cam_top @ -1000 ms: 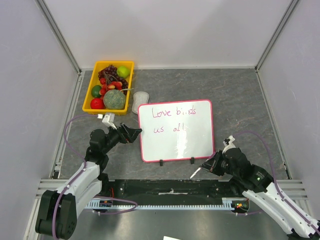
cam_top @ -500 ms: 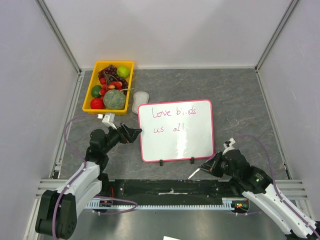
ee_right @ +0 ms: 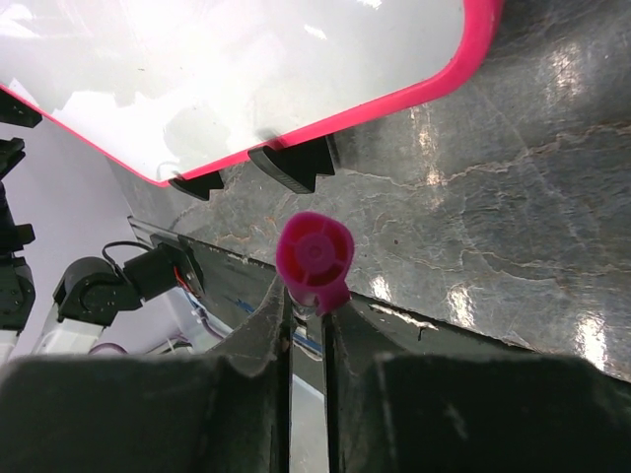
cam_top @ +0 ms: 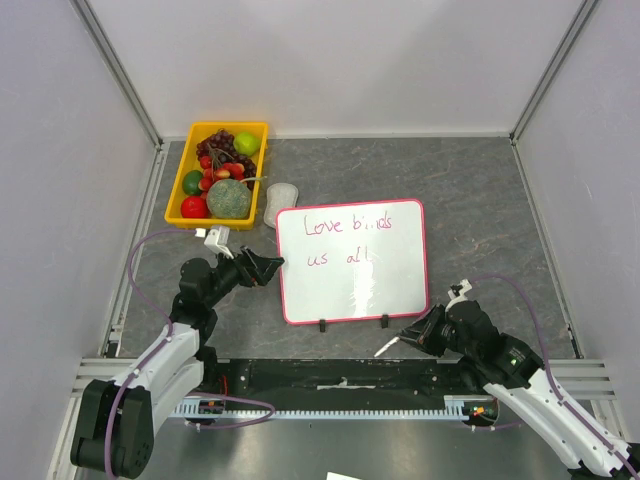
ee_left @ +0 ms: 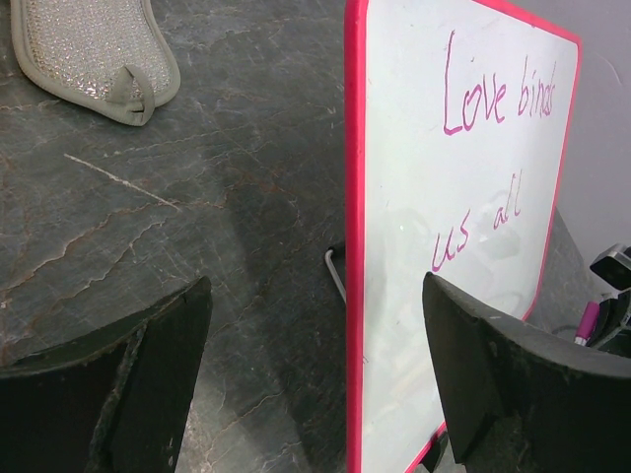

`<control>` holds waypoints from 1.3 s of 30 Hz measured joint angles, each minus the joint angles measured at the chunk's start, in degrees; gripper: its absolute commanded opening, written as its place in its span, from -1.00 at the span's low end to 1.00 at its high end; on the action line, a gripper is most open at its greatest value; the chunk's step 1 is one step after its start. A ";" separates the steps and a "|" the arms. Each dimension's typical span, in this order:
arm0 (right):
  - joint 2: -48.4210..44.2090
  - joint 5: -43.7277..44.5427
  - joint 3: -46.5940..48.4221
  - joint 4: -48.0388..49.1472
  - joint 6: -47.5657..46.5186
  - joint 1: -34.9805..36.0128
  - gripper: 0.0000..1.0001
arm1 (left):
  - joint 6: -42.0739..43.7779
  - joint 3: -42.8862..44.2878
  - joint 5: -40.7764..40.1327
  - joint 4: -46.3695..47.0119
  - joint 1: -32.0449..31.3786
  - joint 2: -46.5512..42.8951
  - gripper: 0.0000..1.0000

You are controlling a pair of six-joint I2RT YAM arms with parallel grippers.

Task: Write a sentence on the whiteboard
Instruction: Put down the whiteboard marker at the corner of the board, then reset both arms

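Now, left pincer (ee_left: 315,296) spread wide, pink edge of whiteboard (ee_left: 414,296) just ahead of it, sentence (ee_left: 498,148) beyond, right pincer (ee_right: 306,296) clamped on pink marker (ee_right: 315,258), black feet (ee_right: 286,168) ahead, over bench (ee_right: 473,177).

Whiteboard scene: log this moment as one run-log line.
whiteboard: sentence "Love binds us all" written | left jaws: open at board's left edge | right jaws: shut on marker, off board

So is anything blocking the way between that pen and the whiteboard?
Nothing visible. Only bare table lies between the pen in the right end effector and the whiteboard.
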 measured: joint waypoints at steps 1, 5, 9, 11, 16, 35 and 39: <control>-0.04 0.02 -0.02 0.04 0.17 0.00 -0.54 | -0.02 0.00 0.00 0.00 0.00 0.02 0.84; -0.55 0.22 -0.04 0.13 0.52 0.00 -0.15 | -0.02 0.00 0.02 0.00 0.00 0.26 0.84; -0.98 1.01 -0.04 0.17 0.92 0.00 0.18 | -0.02 0.00 0.02 0.00 0.00 0.50 0.84; -1.09 1.42 -0.04 0.17 1.03 0.00 0.29 | -0.02 0.00 0.04 0.02 0.00 0.50 0.83; -1.07 2.27 -0.04 0.17 0.96 0.00 0.43 | -0.02 0.00 0.02 0.02 0.00 0.50 0.83; 3.93 8.41 7.76 1.90 -7.87 0.00 0.96 | 0.00 0.00 0.20 0.02 0.00 0.57 0.84; 9.84 9.99 10.05 3.91 -12.39 0.00 0.96 | 0.00 0.00 0.22 0.02 0.00 0.66 0.84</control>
